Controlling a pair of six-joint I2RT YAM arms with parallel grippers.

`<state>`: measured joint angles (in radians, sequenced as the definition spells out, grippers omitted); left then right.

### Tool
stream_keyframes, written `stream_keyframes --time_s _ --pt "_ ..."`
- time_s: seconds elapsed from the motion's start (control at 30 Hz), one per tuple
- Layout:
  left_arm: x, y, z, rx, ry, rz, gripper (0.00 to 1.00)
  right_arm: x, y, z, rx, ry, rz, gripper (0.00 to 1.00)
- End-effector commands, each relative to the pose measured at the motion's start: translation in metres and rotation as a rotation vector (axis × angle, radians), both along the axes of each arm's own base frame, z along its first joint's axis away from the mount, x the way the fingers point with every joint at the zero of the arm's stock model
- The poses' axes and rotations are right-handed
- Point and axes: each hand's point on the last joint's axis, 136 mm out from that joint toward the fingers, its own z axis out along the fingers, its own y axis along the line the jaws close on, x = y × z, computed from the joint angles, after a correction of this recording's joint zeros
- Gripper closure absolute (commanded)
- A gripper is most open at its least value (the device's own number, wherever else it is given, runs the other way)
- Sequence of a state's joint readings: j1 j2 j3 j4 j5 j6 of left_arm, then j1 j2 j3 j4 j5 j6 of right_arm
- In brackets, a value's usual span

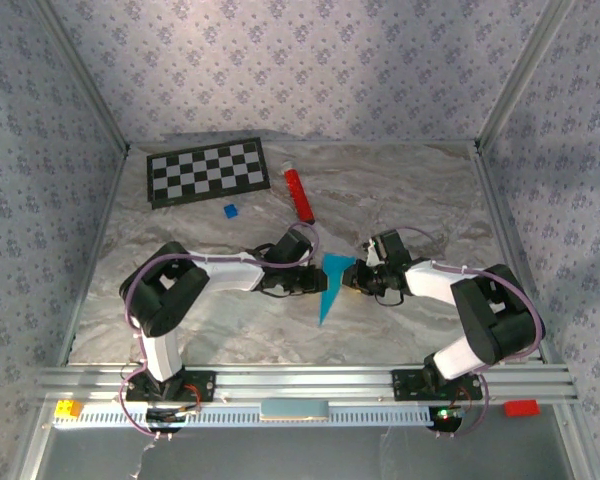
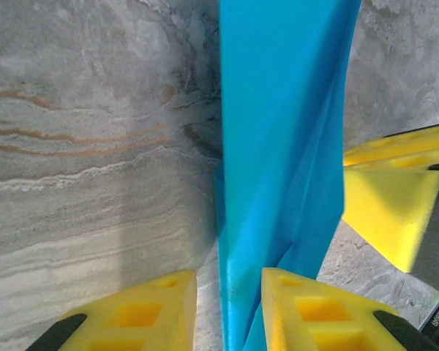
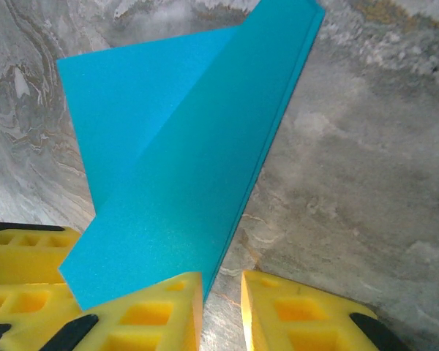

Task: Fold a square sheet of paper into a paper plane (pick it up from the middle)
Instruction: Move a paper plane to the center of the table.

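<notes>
From above, I saw the paper plane, a slim pointed dart of bright cyan-blue paper, lying near the middle of the grey marbled table with its point toward the near edge. The 2 arms met over it, the left gripper at its left side and the right gripper at its right. Farther back lay a black-and-white checkerboard, a small dark-blue block and a red cylinder, all well apart from the plane. In the left wrist view, the plane's raised fold ran up between the left gripper's 2 yellow fingers. The jaws stood slightly parted, 1 finger touching the paper and a strip of table showing between the paper and the other, so nothing was clamped. The right gripper's yellow fingers showed at the right, just beside the paper. In the right wrist view, the right gripper's jaws stood released, narrowly apart with bare table between them. The folded paper's near corner met the tip of 1 finger.
</notes>
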<state>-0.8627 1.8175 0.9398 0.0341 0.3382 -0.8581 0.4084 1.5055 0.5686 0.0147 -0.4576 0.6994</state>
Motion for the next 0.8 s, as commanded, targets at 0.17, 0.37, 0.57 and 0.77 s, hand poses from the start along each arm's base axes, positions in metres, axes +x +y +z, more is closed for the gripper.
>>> stream_keyframes --time_s 0.17,0.37,0.57,0.77 --pt "-0.01 -0.01 -0.002 -0.071 0.063 -0.048 0.71 0.002 0.01 -0.004 0.019 0.013 0.015 0.78" --pt "-0.014 -0.013 -0.004 -0.108 0.09 -0.042 0.72 0.003 0.012 -0.003 0.027 0.01 0.019 0.79" --pt "-0.016 -0.016 -0.004 -0.14 0.108 -0.037 0.73 0.003 0.013 -0.003 0.036 0.013 0.019 0.8" --pt "-0.017 -0.022 -0.003 -0.184 0.131 -0.034 0.76 0.003 0.014 -0.003 0.043 0.012 0.017 0.8"
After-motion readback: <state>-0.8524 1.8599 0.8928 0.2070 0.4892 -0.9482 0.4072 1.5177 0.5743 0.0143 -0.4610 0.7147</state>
